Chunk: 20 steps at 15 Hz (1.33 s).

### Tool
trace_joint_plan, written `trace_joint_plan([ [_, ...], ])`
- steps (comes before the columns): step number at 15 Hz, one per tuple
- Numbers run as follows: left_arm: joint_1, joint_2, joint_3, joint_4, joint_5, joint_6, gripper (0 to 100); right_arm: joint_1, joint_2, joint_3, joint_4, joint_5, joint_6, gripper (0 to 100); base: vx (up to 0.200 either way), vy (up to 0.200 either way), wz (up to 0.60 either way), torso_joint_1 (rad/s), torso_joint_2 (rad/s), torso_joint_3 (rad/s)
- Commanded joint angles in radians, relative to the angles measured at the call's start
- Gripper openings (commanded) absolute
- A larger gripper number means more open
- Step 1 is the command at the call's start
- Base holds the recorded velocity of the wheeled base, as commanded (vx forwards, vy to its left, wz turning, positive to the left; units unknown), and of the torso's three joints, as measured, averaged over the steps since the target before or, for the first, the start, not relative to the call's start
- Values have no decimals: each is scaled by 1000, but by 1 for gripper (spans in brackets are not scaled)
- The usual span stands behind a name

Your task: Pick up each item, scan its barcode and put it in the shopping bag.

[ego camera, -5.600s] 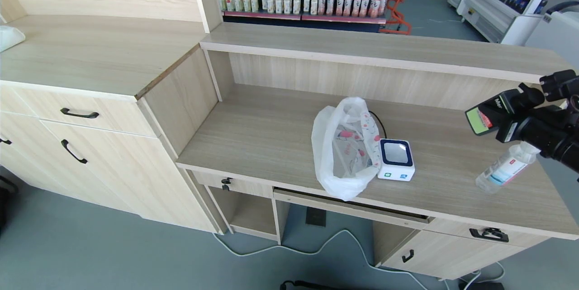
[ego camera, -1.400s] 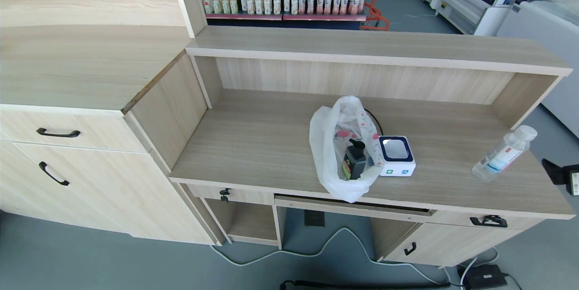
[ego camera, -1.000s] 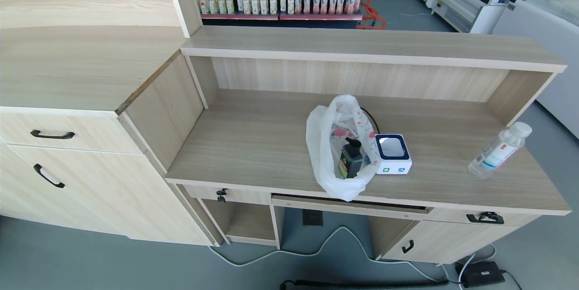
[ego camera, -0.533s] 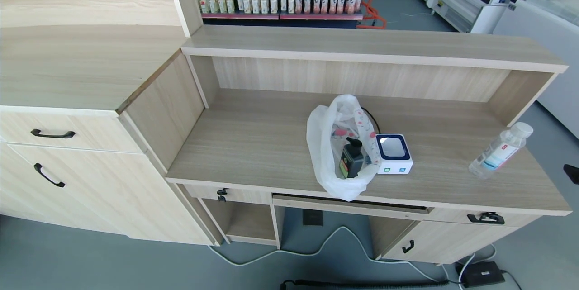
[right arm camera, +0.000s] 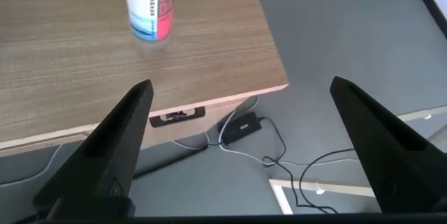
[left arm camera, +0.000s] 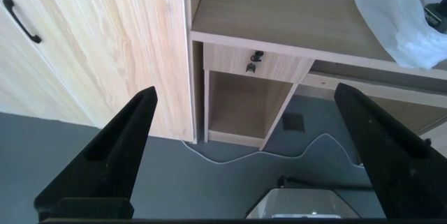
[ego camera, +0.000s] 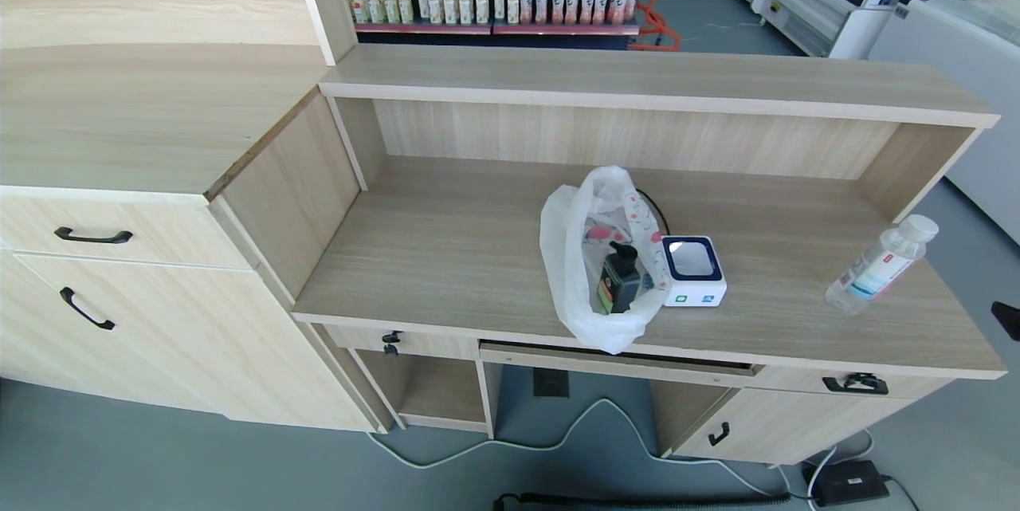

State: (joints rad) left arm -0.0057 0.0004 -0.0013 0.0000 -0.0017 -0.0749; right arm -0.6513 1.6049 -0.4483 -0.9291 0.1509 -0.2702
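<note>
A white plastic shopping bag [ego camera: 575, 256] stands open at the middle of the low counter, with a dark pump bottle [ego camera: 620, 283] upright inside it. A white barcode scanner [ego camera: 693, 272] sits against the bag's right side. A clear bottle [ego camera: 880, 265] with a white cap stands near the counter's right end. My right gripper [right arm camera: 241, 83] hangs open and empty off the counter's right front corner, the clear bottle [right arm camera: 149, 4] beyond it; one of its fingertips [ego camera: 1006, 320] shows at the head view's right edge. My left gripper [left arm camera: 244, 91] is open and empty, high before the counter's left end, the bag [left arm camera: 398, 15] off to one side.
A taller cabinet [ego camera: 119, 144] with black handles adjoins the counter on the left. A raised shelf [ego camera: 653, 80] runs behind the work surface. Under the counter [ego camera: 446, 256] are a drawer handle [ego camera: 854, 383] and an open cubby [left arm camera: 244, 105]. Cables [ego camera: 574, 431] lie on the floor.
Earlier my right gripper held the dark pump bottle over the counter's right part; the bottle now stands in the bag. The gripper has drawn back to the right and sunk a little. The camera shifted slightly.
</note>
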Motion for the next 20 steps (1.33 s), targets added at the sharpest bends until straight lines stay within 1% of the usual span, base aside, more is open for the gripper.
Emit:
trace_joint_plan([
  [1,0,0,1,-2,5,0,100,4,-34,7,1,-1,2,100,0,-200,0,2,12,-2],
  [8,0,0,1,-3,3,3,100,4,-26,28,-4,-30,6,100,0,-200,0,-1,3,4],
  [11,0,0,1,-2,0,0,100,27,-22,40,-2,-27,23,100,0,0,0,0,0,0],
  [13,0,0,0,-2,0,0,100,56,-5,48,-2,-24,68,100,0,0,0,0,0,0],
  [16,0,0,0,-2,0,0,100,68,41,49,-8,-7,63,100,0,0,0,0,0,0],
  [18,0,0,0,-2,0,0,100,85,89,43,-51,-4,42,100,0,0,0,0,0,0],
  [20,0,0,0,-2,0,0,100,88,214,26,-221,-5,-18,100,0,0,0,0,0,0],
])
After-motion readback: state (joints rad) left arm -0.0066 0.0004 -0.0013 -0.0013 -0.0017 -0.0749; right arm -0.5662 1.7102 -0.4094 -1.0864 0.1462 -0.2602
